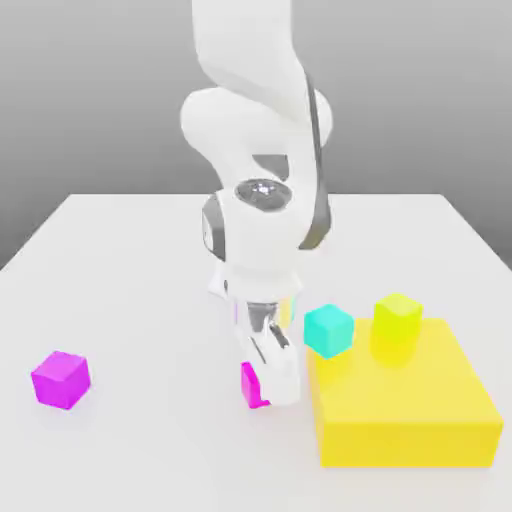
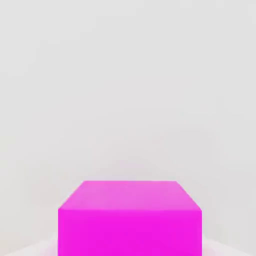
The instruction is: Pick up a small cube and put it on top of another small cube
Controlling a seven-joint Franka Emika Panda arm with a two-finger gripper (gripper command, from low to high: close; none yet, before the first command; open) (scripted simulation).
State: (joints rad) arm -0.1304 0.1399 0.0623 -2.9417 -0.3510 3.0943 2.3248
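Where the exterior view is read from its left, one purple-magenta cube [image 1: 61,380] is found first, resting alone on the tabletop [image 1: 150,450], well apart from the arm. Near the middle, the small hot-pink cube [image 1: 254,385] is seen at the lowered fingers [image 1: 272,372], partly covered by them; in the hand view its top and one side are presented squarely. The fingers are judged to be closed on this cube, drawn in to its width, with a grip on opposite sides. Further right, one cyan cube [image 1: 329,331] is noted by the far-left part of one broad yellow block [image 1: 400,440], and one yellow-green cube [image 1: 398,318] by its far side; whether either is borne by the block cannot be told. Count: four small cubes plainly seen, one large block; parts of further coloured items are glimpsed behind the hand, number not determined. Step in hand: grasping, judged just completed or nearly so. For the next move, a straight lift is called for, then carriage over another small cube; which one is intended is not settled.
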